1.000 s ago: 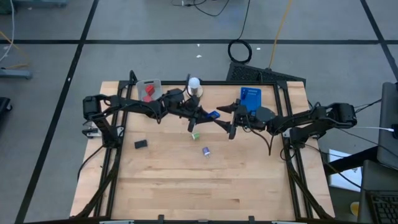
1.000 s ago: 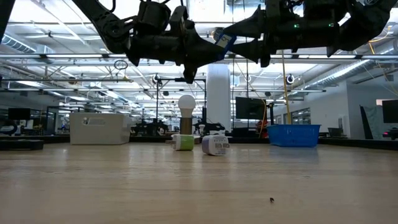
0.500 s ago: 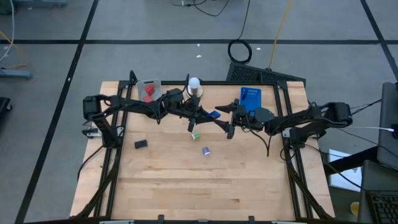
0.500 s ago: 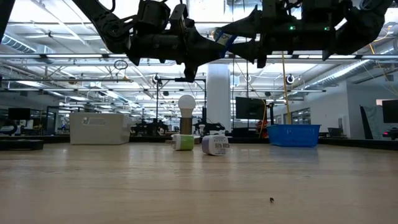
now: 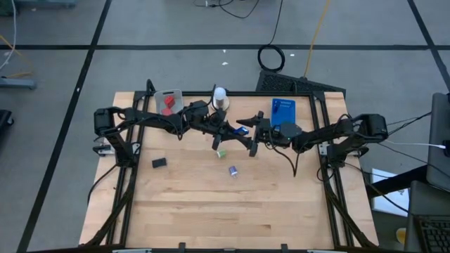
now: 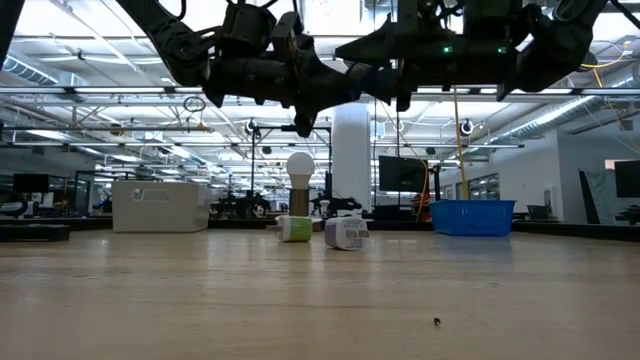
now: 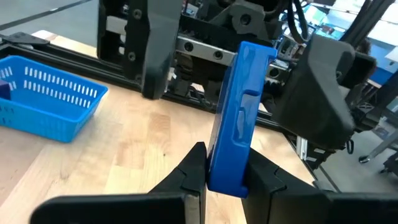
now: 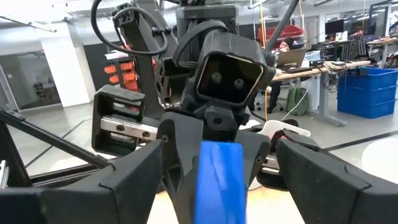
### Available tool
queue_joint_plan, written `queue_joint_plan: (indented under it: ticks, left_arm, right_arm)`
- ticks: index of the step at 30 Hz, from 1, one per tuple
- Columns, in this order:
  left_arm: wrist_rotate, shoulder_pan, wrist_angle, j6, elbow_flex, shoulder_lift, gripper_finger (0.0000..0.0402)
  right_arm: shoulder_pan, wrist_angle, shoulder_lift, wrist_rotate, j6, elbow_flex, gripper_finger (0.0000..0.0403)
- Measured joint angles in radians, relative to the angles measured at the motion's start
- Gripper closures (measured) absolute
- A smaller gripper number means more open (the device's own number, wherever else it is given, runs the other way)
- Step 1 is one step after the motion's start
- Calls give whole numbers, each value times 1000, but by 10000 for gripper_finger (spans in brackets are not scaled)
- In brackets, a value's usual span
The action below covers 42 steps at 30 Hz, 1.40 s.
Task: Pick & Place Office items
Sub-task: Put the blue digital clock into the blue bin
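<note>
While airborne (clamped): one blue block [image 7: 239, 118]

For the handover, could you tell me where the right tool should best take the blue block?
Probably by its free end: the left tool is shut on one end of the blue block, and the open right tool faces the other, fingers on either side of its flat faces.

White ball [image 5: 219, 92], blue tray [image 5: 283, 110], grey tray [image 5: 169, 96]

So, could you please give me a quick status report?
Left claw shut on blue stapler, held above table. Right claw open, straddling stapler's far end. Nothing in the way.
</note>
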<state>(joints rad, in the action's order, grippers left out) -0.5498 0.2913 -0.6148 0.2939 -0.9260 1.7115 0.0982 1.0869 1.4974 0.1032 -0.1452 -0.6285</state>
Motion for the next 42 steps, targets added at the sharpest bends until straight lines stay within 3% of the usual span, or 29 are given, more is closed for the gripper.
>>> queue_joint_plan:
  ticks: [9,19,26,35,42]
  left_arm:
    - [-31,-1,1,-3,0,0,345]
    - [-31,1,-1,-3,0,0,345]
    - [-6,1,-2,-2,0,0,324]
    - [12,1,-1,-18,0,0,332]
    - [13,1,-4,-42,0,0,287]
  right_arm:
    - [0,-10,-3,-2,-5,0,141]
    - [-1,-15,-3,-5,-7,0,266]
    - [-1,-15,-3,-32,1,0,355]
    - [0,-16,-3,-47,-7,0,357]
    - [-1,-7,-3,-57,-11,0,356]
